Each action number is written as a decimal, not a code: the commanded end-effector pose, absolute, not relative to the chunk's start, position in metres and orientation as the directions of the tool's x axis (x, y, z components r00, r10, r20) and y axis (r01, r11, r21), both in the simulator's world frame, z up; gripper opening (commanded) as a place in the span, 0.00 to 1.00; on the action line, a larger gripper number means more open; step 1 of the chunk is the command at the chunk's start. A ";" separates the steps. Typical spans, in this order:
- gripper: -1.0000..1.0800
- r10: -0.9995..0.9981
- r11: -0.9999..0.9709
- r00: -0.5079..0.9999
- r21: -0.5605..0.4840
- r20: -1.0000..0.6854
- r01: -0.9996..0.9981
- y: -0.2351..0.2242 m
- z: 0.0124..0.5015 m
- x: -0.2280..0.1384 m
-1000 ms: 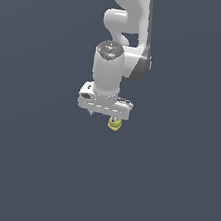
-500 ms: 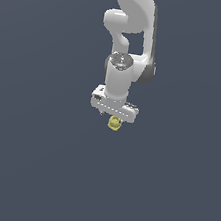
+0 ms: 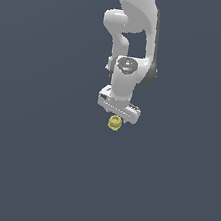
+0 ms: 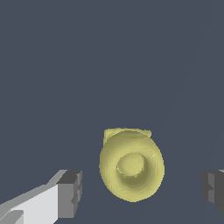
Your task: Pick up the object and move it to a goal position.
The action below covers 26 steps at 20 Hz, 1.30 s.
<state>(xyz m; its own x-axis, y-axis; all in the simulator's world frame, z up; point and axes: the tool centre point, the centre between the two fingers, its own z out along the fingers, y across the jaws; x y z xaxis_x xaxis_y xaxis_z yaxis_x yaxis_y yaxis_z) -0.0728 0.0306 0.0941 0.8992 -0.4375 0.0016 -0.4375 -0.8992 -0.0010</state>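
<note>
The gripper (image 3: 115,117) is hovering at the exterior view's centre, leaving most of the object (image 3: 114,123) in view. The wrist view is showing the fingers (image 4: 70,194) spread wide, clear of the object's (image 4: 131,165) dimpled yellow dome.

Arm (image 3: 135,45) downward, jaws apart

Exterior view: arm (image 3: 138,31) cut off by top edge, base and upper links out of frame. Gripper (image 3: 115,119) fingers hidden under the white hand body; jaw gap can't be read here. Object (image 3: 114,123) too small for detail, its top tucked behind the hand's lower edge; can't tell if it touches any surface.

Wrist view: gripper (image 4: 142,192) fingers (image 4: 70,193) both cropped, one by the bottom edge, the other by the side edge, only its dark pad showing. Object's (image 4: 131,165) underside hidden, contact with pads not visible.
</note>
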 end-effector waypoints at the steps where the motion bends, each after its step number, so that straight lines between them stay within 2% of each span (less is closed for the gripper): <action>1: 0.96 -0.453 -0.892 0.892 0.000 0.001 -0.453 0.033 0.091 -0.076; 9: 0.96 -0.457 -0.889 0.889 0.000 0.000 -0.457 0.034 0.087 -0.078; 24: 0.96 -0.461 -0.888 0.888 0.000 0.000 -0.461 0.034 0.039 -0.079; 25: 0.00 -0.461 -0.888 0.888 0.000 0.000 -0.461 0.034 0.039 -0.079; 26: 0.00 -0.461 -0.888 0.888 0.000 0.000 -0.461 0.034 0.039 -0.079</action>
<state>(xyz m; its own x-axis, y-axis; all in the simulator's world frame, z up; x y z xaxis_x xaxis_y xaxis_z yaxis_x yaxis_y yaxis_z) -0.0787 0.0346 0.0403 0.8879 -0.4601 -0.0001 -0.4601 -0.8879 -0.0002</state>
